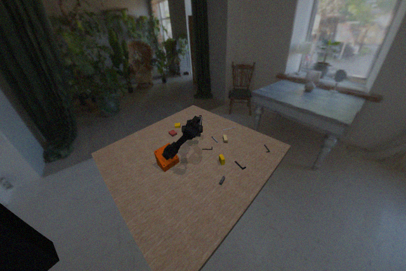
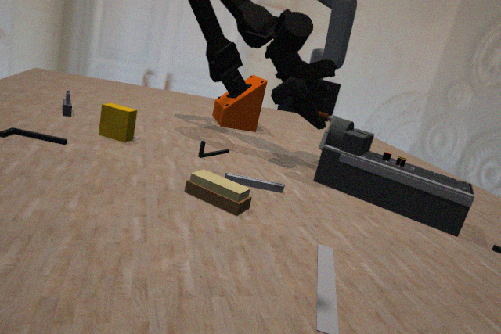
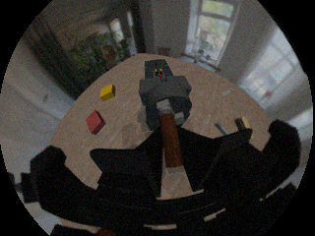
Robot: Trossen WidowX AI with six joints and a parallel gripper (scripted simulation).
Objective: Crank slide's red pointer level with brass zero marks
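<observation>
The machine is a long dark grey box (image 2: 388,196) (image 3: 150,65) with a grey crank wheel (image 2: 340,133) (image 3: 169,104) at its near end in the wrist view. The slide's red pointer (image 2: 387,156) (image 3: 159,75) stands a little to the crank side of the brass zero marks (image 2: 401,161) (image 3: 157,71), not level with them. My gripper (image 2: 322,116) (image 3: 165,128) is shut on the brown crank handle (image 3: 170,135), which points back between the black fingers. In the top view the arm hides most of the machine.
Near the machine lie a cream-and-brown block (image 2: 218,186) (image 1: 225,138), a grey bar (image 2: 254,182) and a black hex key (image 2: 212,152). A yellow block (image 3: 107,92) and a red block (image 3: 94,122) lie left in the wrist view. A grey jointed shape (image 2: 341,31) rises behind my gripper.
</observation>
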